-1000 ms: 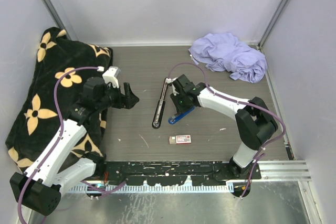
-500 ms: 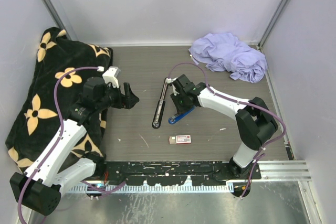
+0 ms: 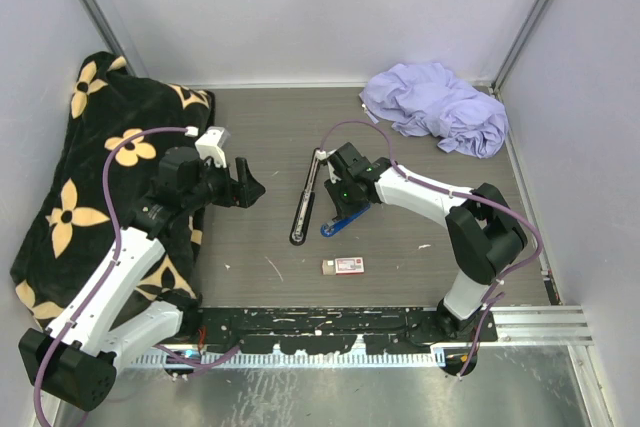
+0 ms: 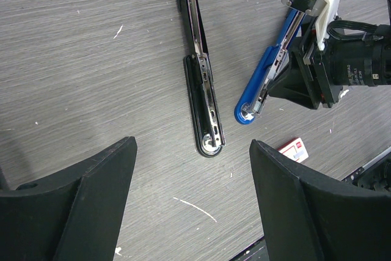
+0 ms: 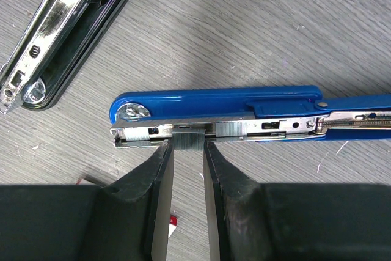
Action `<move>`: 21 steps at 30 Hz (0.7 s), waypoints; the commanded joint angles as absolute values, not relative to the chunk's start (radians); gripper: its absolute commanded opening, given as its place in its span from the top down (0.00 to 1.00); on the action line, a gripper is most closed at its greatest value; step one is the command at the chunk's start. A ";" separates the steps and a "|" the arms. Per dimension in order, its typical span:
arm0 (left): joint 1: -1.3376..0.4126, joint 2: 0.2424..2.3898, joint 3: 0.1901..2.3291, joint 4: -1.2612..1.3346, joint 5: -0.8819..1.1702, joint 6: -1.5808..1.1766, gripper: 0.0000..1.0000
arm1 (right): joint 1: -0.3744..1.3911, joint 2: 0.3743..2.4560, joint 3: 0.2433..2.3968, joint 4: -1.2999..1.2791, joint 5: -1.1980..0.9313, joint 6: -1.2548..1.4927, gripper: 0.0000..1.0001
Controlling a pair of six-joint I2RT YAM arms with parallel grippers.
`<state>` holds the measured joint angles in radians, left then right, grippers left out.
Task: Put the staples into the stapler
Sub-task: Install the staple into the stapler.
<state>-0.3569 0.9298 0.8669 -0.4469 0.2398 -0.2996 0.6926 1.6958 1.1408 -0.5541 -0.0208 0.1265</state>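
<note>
Blue stapler (image 3: 336, 224) diagonal, head near-left, right gripper (image 5: 186, 148) pinching staple strip (image 5: 187, 138)

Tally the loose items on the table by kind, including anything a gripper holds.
Staplers: 2 (black stapler, blue stapler)
Staple boxes: 1 (staples box)
Staple strips: 1 (staple strip between the fingers of the right gripper, at the blue stapler's rail)
Cloths: 2 (purple cloth, floral blanket)
Total: 6
</note>
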 commanded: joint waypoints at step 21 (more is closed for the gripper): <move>-0.351 0.925 0.880 -0.420 0.252 -0.295 0.23 | 0.690 1.713 1.183 -0.529 -0.028 0.121 0.73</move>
<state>-0.3569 0.9298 0.8669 -0.4469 0.2398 -0.2996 0.6922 1.7111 1.1408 -0.5533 -0.0242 0.1261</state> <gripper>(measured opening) 0.769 0.293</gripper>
